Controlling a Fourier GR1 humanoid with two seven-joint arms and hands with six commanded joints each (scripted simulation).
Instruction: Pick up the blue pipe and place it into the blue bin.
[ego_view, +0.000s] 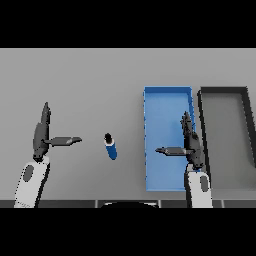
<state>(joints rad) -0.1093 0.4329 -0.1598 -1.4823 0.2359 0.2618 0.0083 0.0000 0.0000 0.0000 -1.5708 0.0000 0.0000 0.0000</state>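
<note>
Plainly, nothing is held yet. The blue pipe (111, 147) stands upright on the grey bench (80, 80), roughly midway between the two hands, its dark open end pointing up. The blue bin (150, 150) stands to the pipe's right, close by but apart from it, with a dark grey bin (202, 150) just beside it on the far side. The left hand (42, 135) is to the left of the pipe, fingers straight and thumb stretched toward it, empty. The right hand (191, 142) hangs over the blue bin's right part, likewise spread and empty, thumb pointing toward the pipe. Judging by the layout, either hand could reach the pipe; the right sits nearer the bin, which would shorten the carry. The pick-up step has not begun.
</note>
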